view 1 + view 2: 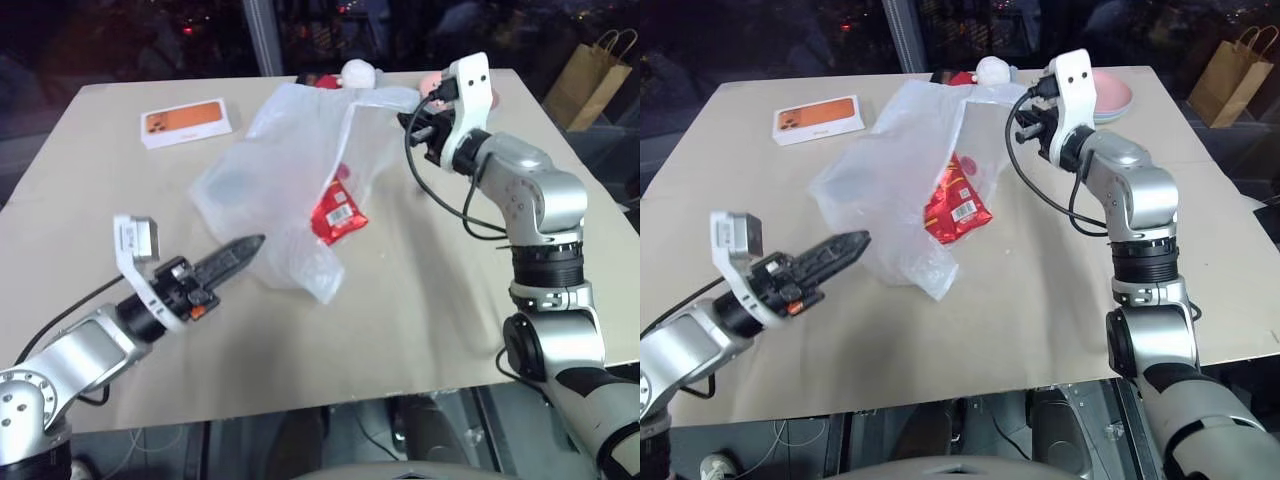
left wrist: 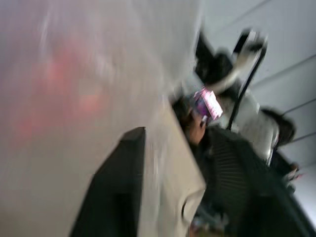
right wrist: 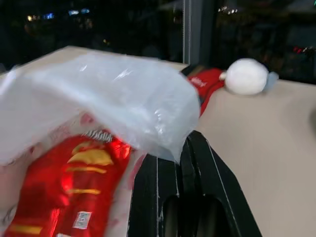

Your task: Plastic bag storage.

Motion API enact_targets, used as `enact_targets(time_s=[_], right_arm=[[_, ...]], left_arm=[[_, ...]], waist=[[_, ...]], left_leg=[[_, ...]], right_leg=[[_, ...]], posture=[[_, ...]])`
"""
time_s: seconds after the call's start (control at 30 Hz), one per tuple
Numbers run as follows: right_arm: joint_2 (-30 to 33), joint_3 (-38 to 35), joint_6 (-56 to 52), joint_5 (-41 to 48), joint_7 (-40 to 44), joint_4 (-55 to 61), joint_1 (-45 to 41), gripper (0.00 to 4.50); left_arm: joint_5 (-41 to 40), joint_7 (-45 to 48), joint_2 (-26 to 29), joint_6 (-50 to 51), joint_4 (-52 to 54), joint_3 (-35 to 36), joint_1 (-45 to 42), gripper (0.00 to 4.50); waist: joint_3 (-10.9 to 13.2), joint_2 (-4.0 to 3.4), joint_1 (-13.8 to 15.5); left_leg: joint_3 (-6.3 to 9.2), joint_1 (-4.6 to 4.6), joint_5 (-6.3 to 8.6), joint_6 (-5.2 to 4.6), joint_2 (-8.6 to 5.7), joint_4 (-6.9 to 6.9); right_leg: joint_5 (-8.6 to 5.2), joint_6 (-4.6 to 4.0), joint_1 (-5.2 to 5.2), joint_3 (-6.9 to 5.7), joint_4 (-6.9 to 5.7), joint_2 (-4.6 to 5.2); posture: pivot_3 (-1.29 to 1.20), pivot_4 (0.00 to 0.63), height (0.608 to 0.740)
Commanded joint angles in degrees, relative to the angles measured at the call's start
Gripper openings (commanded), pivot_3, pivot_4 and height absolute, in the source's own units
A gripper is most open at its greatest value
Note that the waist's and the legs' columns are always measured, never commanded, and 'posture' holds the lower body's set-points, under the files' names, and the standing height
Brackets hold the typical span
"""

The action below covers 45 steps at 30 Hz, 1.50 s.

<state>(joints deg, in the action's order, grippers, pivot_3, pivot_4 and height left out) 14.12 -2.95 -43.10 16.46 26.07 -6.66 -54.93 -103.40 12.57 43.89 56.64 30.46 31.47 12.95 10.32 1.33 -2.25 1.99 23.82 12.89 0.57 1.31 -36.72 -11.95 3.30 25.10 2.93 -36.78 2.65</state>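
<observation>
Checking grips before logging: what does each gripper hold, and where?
The right gripper pinches the plastic bag by its upper edge, lifting it. The left gripper holds nothing, beside the bag.

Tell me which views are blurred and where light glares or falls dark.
Left wrist view: heavy motion smear, the plastic bag a pale haze. Right wrist view: sharper, glints on the red snack packet; dark night behind the table. Left eye view: table evenly lit, surroundings dark, right gripper at the bag's edge, crisp.
</observation>
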Motion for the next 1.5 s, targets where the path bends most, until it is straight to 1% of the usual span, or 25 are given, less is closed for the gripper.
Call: enact_targets(time_s=[0.03, 0.07, 0.13, 0.2, 0.3, 0.37, 0.43, 0.57, 0.7, 0.8, 0.87, 0.9, 0.93, 1.0, 1.07, 1.1, 1.17, 1.2, 1.3, 1.43, 1.5], right_arm=[[0.22, -0.21, 0.97, 0.45, -0.31, 2.02, -0.09, 0.0], [0.25, -0.05, 1.0, 0.43, -0.33, 2.01, 0.08, 0.0], [0.1, -0.06, 0.79, 0.64, -0.48, 2.18, 0.33, 0.0], [0.02, -0.06, 0.76, 0.71, -0.56, 2.06, 0.33, 0.0], [0.01, -0.05, 0.21, 0.79, -0.89, 2.88, 0.8, 0.0], [-0.07, -0.08, -0.05, 0.84, -1.11, 3.24, 1.07, 0.0], [-0.08, 0.1, -0.16, 0.75, -1.27, 3.59, 1.4, 0.0], [-0.07, 0.32, -0.3, 0.76, -1.56, 4.12, 1.92, 0.0], [0.2, 0.57, -0.83, 0.81, -1.8, 5.25, 2.34, 0.0], [0.28, 0.69, -1.29, 0.92, -1.94, 6.02, 2.64, 0.0], [0.39, 0.85, -1.52, 0.96, -1.95, 6.43, 2.85, 0.0], [0.45, 0.88, -1.57, 0.98, -1.94, 6.5, 2.9, 0.0], [0.52, 0.89, -1.58, 1.0, -1.91, 6.52, 2.95, 0.0], [0.61, 0.95, -1.62, 0.99, -1.87, 6.59, 3.04, 0.0], [0.67, 0.99, -1.64, 0.98, -1.82, 6.62, 3.08, 0.0], [0.69, 1.01, -1.62, 0.97, -1.81, 6.6, 3.07, 0.0], [0.67, 1.05, -1.51, 0.94, -1.83, 6.41, 3.03, 0.0], [0.66, 1.06, -1.47, 0.92, -1.84, 6.34, 3.02, 0.0], [0.46, 1.11, -1.12, 0.79, -1.96, 5.83, 3.11, 0.0], [0.29, 0.79, -1.04, 0.95, -2.19, 5.46, 3.1, 0.0], [0.2, 0.5, -0.82, 1.07, -2.28, 5.03, 2.74, 0.0]], left_arm=[[8.92, 4.88, -0.48, -1.01, 7.2, -3.09, 3.6, 4.17], [12.6, 5.73, -1.0, -2.18, 8.48, -5.16, 3.8, 4.46], [17.22, 5.1, -2.94, -4.2, 9.47, -8.76, 2.58, 4.46], [19.64, 4.06, -4.44, -5.58, 9.23, -11.18, 1.1, 4.46], [27.91, 3.07, -6.93, -7.78, 7.74, -16.55, -2.25, 4.46], [29.32, 2.88, -8.54, -8.22, 6.29, -18.59, -3.9, 4.46], [29.86, 2.22, -10.25, -8.43, 4.95, -20.22, -5.53, 4.46], [28.0, -3.16, -14.79, -7.56, 1.11, -21.93, -9.06, 4.46], [21.82, -12.15, -21.84, -8.82, -3.01, -22.04, -14.44, 4.46], [18.13, -18.95, -24.38, -8.92, -5.44, -20.98, -16.22, 4.46], [16.19, -21.92, -25.09, -9.43, -6.51, -20.53, -16.85, 4.46], [15.46, -22.7, -25.34, -9.76, -6.69, -20.4, -17.13, 3.94], [14.69, -22.95, -25.53, -9.95, -6.67, -20.38, -17.4, 3.64], [13.47, -23.74, -25.93, -10.24, -6.6, -20.39, -17.6, 2.72], [12.85, -24.17, -26.14, -10.75, -6.16, -20.37, -17.59, 1.7], [12.48, -24.19, -26.1, -10.96, -5.82, -20.35, -17.6, 1.32], [12.24, -22.96, -25.35, -10.84, -4.78, -20.31, -17.41, 0.27], [12.21, -22.47, -25.05, -10.83, -4.44, -20.33, -17.3, 0.07], [9.75, -17.62, -22.8, -10.81, -2.44, -17.95, -15.01, 0.07], [-0.08, -14.6, -19.43, -12.7, -3.21, -12.56, -15.3, 0.07], [-4.82, -13.33, -16.56, -12.53, -4.49, -10.22, -16.21, 0.07]], waist=[[0.0, 0.0, 0.11], [0.0, 0.0, 0.16], [-0.01, -0.01, 0.16], [-0.03, 0.0, 0.06], [-0.03, -0.03, 0.02], [-0.04, -0.03, 0.0], [-0.04, -0.03, -0.09], [-0.04, -0.01, -0.04], [-0.04, -0.01, 0.05], [-0.04, 0.0, 0.11], [-0.04, 0.0, -0.01], [-0.04, -0.01, -0.03], [-0.04, -0.01, -0.02], [-0.04, -0.01, 0.04], [-0.04, -0.01, 0.07], [-0.04, -0.01, 0.08], [-0.04, 0.0, 0.07], [-0.04, 0.0, 0.07], [-0.04, -0.01, -0.08], [-0.04, -0.01, -0.01], [-0.04, 0.0, 0.02]], left_leg=[[-0.01, 0.0, 0.0, 0.01, -0.01, -0.02], [-0.05, -0.02, -0.01, 0.01, -0.01, -0.04], [-0.02, -0.04, -0.01, 0.02, -0.01, -0.13], [-0.02, -0.13, -0.01, 0.02, -0.01, -0.16], [0.01, -0.12, -0.01, 0.02, 0.01, -0.18], [0.01, -0.11, -0.01, 0.02, 0.01, -0.19], [0.01, -0.09, -0.01, 0.02, 0.01, -0.19], [0.04, -0.07, -0.01, 0.01, 0.01, -0.18], [0.04, -0.07, -0.01, 0.01, 0.01, -0.22], [0.12, -0.03, -0.01, 0.01, 0.01, -0.36], [0.1, -0.06, -0.01, 0.01, 0.01, -0.36], [0.11, -0.07, -0.01, 0.01, 0.01, -0.36], [0.11, -0.07, -0.01, 0.01, 0.01, -0.36], [0.12, -0.06, -0.01, 0.01, 0.01, -0.36], [0.12, -0.06, -0.01, 0.01, 0.0, -0.38], [0.11, -0.06, -0.01, 0.01, 0.0, -0.38], [0.12, -0.06, -0.01, 0.01, 0.0, -0.39], [0.12, -0.06, -0.01, 0.01, 0.0, -0.39], [0.12, -0.06, -0.01, 0.01, 0.0, -0.39], [0.17, -0.05, -0.01, 0.01, 0.02, -0.38], [0.17, -0.06, -0.01, 0.01, 0.02, -0.39]], right_leg=[[-0.04, -0.07, -0.02, 0.01, 0.02, 0.0], [-0.06, -0.09, -0.04, 0.06, 0.03, 0.0], [-0.06, -0.09, -0.09, 0.04, 0.02, -0.01], [-0.06, -0.09, -0.2, 0.04, 0.01, -0.01], [-0.01, -0.02, -0.19, 0.03, -0.02, -0.04], [0.06, 0.1, -0.19, 0.03, -0.02, -0.05], [0.08, 0.13, -0.18, 0.04, 0.0, -0.05], [0.08, 0.14, -0.18, 0.01, 0.01, -0.04], [0.09, 0.14, -0.19, 0.01, -0.01, -0.04], [0.1, 0.15, -0.25, -0.05, -0.02, -0.03], [0.1, 0.15, -0.26, -0.02, -0.04, -0.03], [0.1, 0.15, -0.26, -0.02, -0.04, -0.03], [0.1, 0.15, -0.26, -0.03, -0.05, -0.04], [0.1, 0.15, -0.26, -0.05, -0.05, -0.04], [0.1, 0.15, -0.27, -0.04, -0.05, -0.04], [0.1, 0.15, -0.28, -0.04, -0.04, -0.03], [0.1, 0.15, -0.28, -0.04, -0.04, -0.03], [0.1, 0.15, -0.28, -0.05, -0.04, -0.04], [0.09, 0.15, -0.28, -0.05, -0.04, -0.04], [0.09, 0.14, -0.26, -0.1, -0.05, -0.05], [0.08, 0.14, -0.28, -0.1, -0.05, -0.05]], posture=[[0.0, 0.15, 0.74], [0.0, 0.15, 0.74], [0.0, 0.15, 0.74], [0.0, 0.15, 0.74], [0.0, 0.15, 0.74], [0.0, 0.15, 0.74], [0.0, 0.15, 0.74], [0.0, 0.15, 0.74], [0.0, 0.15, 0.74], [0.0, 0.15, 0.74], [0.0, 0.15, 0.74], [0.0, 0.15, 0.74], [0.0, 0.15, 0.74], [0.0, 0.15, 0.74], [0.0, 0.15, 0.74], [0.0, 0.15, 0.74], [0.0, 0.15, 0.74], [0.0, 0.15, 0.74], [0.0, 0.15, 0.74], [0.0, 0.15, 0.74], [0.0, 0.15, 0.74]])
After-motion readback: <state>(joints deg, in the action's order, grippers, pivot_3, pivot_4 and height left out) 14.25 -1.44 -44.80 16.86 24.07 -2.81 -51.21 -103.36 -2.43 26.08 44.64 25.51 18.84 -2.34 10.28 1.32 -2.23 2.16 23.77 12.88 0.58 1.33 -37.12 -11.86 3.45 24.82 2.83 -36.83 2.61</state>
